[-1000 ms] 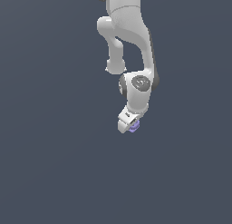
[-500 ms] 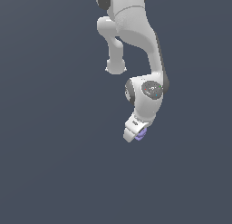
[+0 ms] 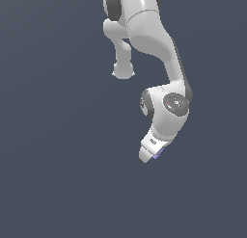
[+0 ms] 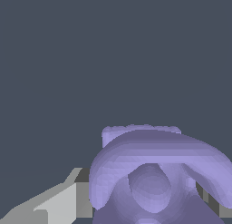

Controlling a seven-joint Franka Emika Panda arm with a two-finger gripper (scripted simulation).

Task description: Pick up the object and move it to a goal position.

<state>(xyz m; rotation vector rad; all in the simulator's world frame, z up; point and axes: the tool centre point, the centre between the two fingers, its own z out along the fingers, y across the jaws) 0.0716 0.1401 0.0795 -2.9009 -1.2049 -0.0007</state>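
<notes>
The object [image 4: 154, 173] is lavender-purple, lumpy and layered. In the wrist view it fills the space between my fingers, with one grey finger [image 4: 59, 202] showing beside it. In the exterior view only a small purple sliver [image 3: 157, 153] shows at the tip of my white gripper [image 3: 150, 152]. The gripper is shut on the object and hangs below the white arm, right of the middle of that view.
The white Panda arm [image 3: 159, 44] reaches down from the top of the exterior view. All else in both views is a plain dark grey-blue ground [image 3: 58, 160].
The gripper with the object has moved toward the exterior view's right and lower in the picture over the last second. The wrist has swung along with it.
</notes>
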